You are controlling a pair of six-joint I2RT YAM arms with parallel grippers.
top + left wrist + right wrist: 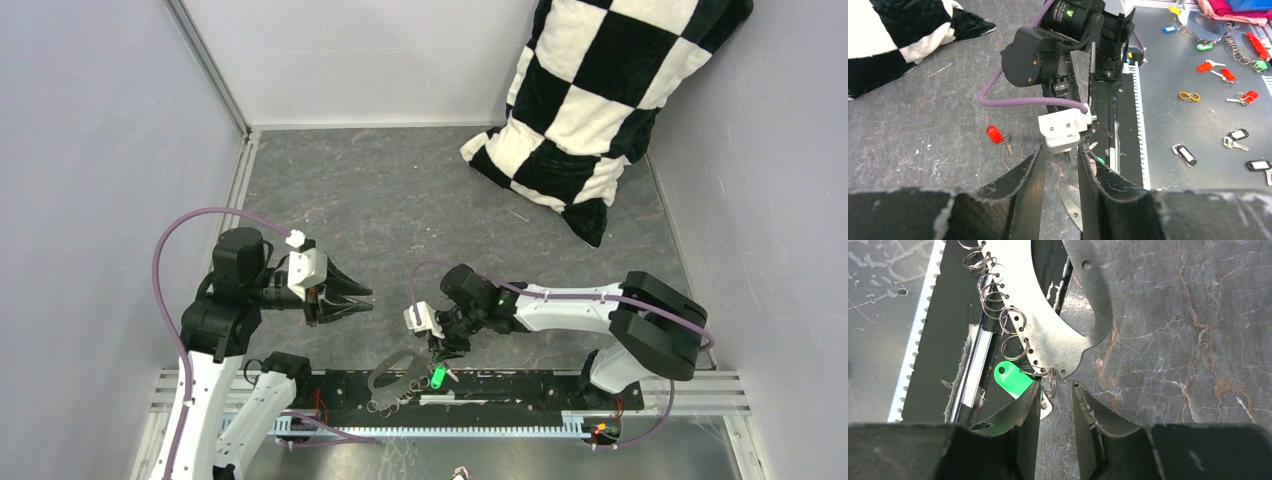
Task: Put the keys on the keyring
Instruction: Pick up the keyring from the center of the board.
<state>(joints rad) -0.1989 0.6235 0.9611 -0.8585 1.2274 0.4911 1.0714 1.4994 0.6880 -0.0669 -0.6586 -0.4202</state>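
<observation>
**At the near rail: green key beside the keyring, red key apart on the table**

Nearest the arm bases, the keyring [393,376], a flat curved grey metal piece hung with a row of small rings, is seen lying partly on the black rail [520,385] and partly on the grey table [400,200]. The green key [1010,379] is laid on the rail, just beside the keyring's end. The right gripper [1055,390] is positioned low over that end, its jaws parted by a narrow gap in which a small ring is seen; nothing is clearly pinched. Farther left, the left gripper [362,298] is held above the table, jaws slightly spread and empty, pointed toward the right wrist. The red key [994,134] is found flat on the table, well apart from the keyring. A checkered pillow [600,90] is propped in the far right corner.
</observation>
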